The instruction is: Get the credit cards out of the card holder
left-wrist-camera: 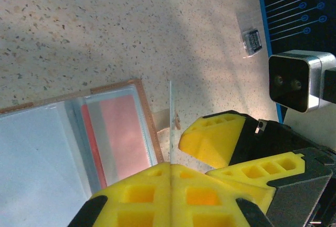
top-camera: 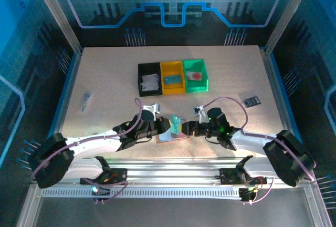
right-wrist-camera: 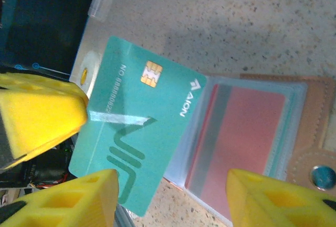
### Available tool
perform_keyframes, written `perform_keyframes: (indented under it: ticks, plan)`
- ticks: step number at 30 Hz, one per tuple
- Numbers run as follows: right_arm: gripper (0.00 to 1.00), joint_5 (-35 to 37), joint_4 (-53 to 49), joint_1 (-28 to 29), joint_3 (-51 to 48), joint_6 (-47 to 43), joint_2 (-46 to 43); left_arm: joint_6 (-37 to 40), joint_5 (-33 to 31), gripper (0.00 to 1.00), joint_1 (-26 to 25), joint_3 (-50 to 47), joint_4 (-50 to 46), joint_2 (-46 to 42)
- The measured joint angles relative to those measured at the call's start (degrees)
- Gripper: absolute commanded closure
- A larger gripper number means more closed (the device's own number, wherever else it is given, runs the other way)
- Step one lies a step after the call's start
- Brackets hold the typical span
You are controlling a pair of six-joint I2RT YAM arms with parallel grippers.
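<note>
The card holder [top-camera: 169, 138] lies open on the table between my two grippers, tan edged [right-wrist-camera: 311, 112] with clear pockets. A reddish credit card [right-wrist-camera: 247, 137] sits inside a pocket [left-wrist-camera: 123, 137]. A teal credit card [right-wrist-camera: 142, 127] with a gold chip is out of the holder and tilted up [top-camera: 176, 123]. My left gripper [left-wrist-camera: 170, 166] is shut on this card, seen edge-on as a thin line [left-wrist-camera: 170, 122]. My right gripper [right-wrist-camera: 170, 185] stands open just beside the teal card, its fingers [right-wrist-camera: 100, 195] apart on either side of card and holder.
Black [top-camera: 139, 77], yellow [top-camera: 172, 65] and green [top-camera: 205, 74] bins stand in a row at the back, each with something flat inside. A small dark object [top-camera: 252, 101] lies at the right, a small pale item [top-camera: 85, 102] at the left.
</note>
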Motion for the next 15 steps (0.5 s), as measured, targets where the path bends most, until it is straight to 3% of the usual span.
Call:
perform_keyframes:
  ticks: [15]
  plan:
    - [0.48, -1.31, 8.72, 1.86, 0.0, 2.51, 4.66, -1.05, 0.0, 1.0, -0.76, 0.0, 1.14, -0.74]
